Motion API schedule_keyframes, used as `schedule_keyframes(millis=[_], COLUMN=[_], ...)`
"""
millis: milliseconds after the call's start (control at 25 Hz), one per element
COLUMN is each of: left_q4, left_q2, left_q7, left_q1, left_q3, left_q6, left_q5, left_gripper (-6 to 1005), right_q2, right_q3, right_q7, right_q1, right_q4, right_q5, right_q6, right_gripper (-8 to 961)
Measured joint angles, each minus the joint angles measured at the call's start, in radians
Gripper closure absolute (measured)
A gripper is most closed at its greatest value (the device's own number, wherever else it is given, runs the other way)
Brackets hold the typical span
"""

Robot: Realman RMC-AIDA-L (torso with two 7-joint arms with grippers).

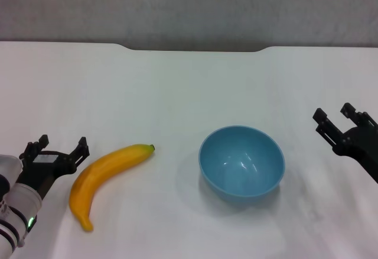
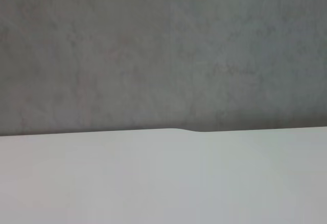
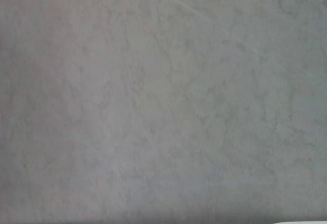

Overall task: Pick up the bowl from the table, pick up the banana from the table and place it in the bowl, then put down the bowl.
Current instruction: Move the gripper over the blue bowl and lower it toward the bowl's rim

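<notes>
Bowl [image 1: 242, 161] looked stiff, glossy, prob slippery, sat well left of spread right claw [image 1: 335, 119]; best pinched at rim.

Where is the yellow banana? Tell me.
In the head view, the curved yellow banana lies on the white table, left of the light-blue bowl, beside the left gripper.

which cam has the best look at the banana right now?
Head view: the whole banana lies in sight on the table, beside the left gripper. The left wrist view shows only table and wall; the right wrist view shows almost only wall. Neither shows the banana.
</notes>
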Motion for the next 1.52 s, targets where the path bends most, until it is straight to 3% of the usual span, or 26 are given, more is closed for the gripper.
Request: schedule_keyframes(millis=[1000,1520], left_q4=[-0.004,-0.044], left_q2=[-0.001,-0.002], left_q7=[-0.005,0.007], left_q1=[-0.021,-0.031], left_q3=[0.0,0.011], left_q6=[0.01,0.223], left_q5=[-0.002,0.044], left_gripper=[91,91], right_q2=[0.0,-0.002], right_q3=[-0.002,-0.023], right_q7=[0.023,0.015], right_q1=[0.003,0.003], right_q4=[-0.012,-0.061], right_q5=[0.007,0.054], right_q6=[0.022,0.012], right_gripper=[230,229])
